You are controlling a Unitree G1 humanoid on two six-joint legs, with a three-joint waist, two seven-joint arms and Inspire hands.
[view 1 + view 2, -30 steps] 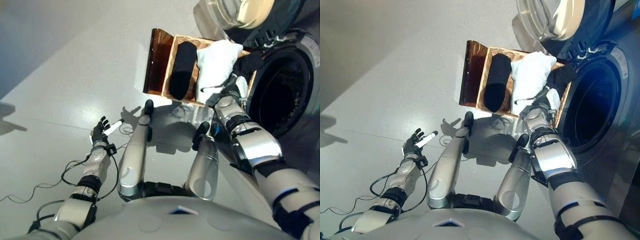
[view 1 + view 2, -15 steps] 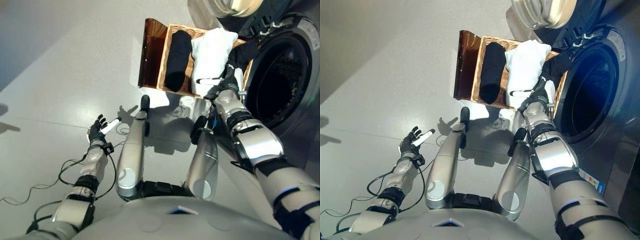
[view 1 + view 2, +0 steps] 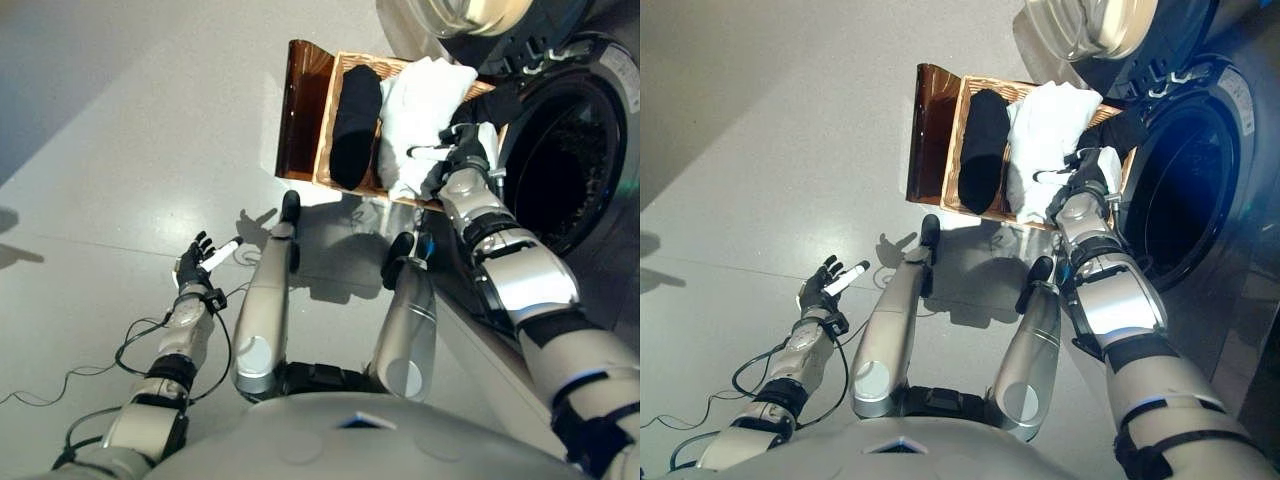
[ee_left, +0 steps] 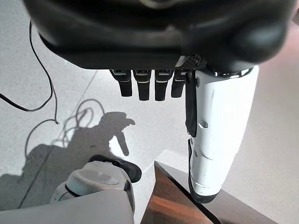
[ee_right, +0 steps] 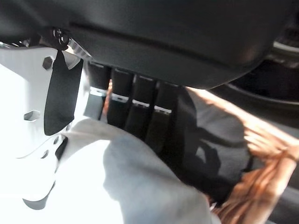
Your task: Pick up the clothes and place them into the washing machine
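While the right hand point(image 3: 462, 160) sits down in the wicker basket point(image 3: 330, 120) at about one o'clock in the head view, its fingers point(image 5: 135, 109) and white-covered thumb point(image 5: 35, 116) lie against the white garment point(image 3: 425, 100); cloth bulges up between thumb and fingers, which looks like a grip being taken, but whether they have closed on it I cannot tell. The basket stands on a glossy brown stand just beside the open drum point(image 3: 560, 165) of the washing machine point(image 3: 1230, 120), at two o'clock, a placing that I judge keeps the carry short: a lifted piece need only swing toward three o'clock to reach the opening. The white garment is bunched in the basket's half nearer the drum, its long axis running roughly from six to twelve o'clock, far end toward the raised machine door point(image 3: 450, 15). The black garment point(image 3: 355, 125) lies beside it, toward eleven o'clock, a long roll parallel to it, with more dark cloth point(image 3: 1118, 128) draped over the basket's drum-side rim. The left hand point(image 3: 197, 262) hangs well apart at eight o'clock over the bare floor, fingers straight and spread, empty, probably kept clear for balance.
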